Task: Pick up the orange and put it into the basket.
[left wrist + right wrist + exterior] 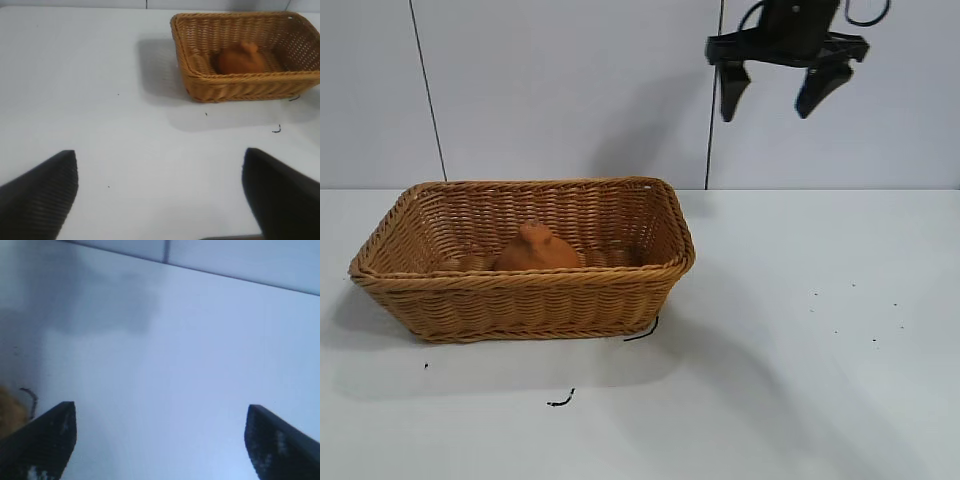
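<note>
Dull-orange knobby orange (536, 250) inside tan woven wicker basket (520, 300), bump upward.
Right gripper (776, 92) released, high above white table (800, 380); left gripper (160, 192) released, also well above it.

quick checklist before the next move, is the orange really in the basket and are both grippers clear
1. Orange inside the basket: ok, it sits on the basket floor.
2. Right gripper released: ok, open and empty, raised high above the table.
3. Right gripper clear of the basket: ok, up and to the side of it.
4. Left gripper empty: ok, open over bare table, away from the basket.
5. Basket upright: ok.
</note>
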Tool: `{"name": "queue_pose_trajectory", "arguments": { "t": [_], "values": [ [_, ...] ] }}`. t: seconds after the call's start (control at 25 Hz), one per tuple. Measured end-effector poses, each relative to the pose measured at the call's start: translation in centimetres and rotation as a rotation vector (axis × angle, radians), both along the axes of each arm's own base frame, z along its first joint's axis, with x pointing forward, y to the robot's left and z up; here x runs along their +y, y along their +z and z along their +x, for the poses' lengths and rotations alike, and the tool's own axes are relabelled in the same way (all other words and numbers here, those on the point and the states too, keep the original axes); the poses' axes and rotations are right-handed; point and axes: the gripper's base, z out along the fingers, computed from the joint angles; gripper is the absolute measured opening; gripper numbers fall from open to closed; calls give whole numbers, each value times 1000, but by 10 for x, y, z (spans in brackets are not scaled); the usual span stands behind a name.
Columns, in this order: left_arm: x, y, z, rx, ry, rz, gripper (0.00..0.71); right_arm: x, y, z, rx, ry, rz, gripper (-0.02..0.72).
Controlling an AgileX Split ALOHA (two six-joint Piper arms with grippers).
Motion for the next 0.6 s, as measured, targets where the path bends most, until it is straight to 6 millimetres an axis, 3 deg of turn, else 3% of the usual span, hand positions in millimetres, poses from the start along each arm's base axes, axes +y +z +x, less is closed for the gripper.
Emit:
{"name": "queue_pose_trajectory", "arguments": {
  "t": [0.36, 0.48, 0.6],
  "values": [
    [0, 0, 0, 0, 0, 0, 639, 3, 4, -6, 10, 12, 21, 654],
    [0, 0, 0, 0, 0, 0, 639, 0, 12, -24, 40, 23, -10, 654],
    [0, 0, 0, -1, 1, 1, 639, -2, 19, -55, 93, 31, -28, 654]
  ]
}}
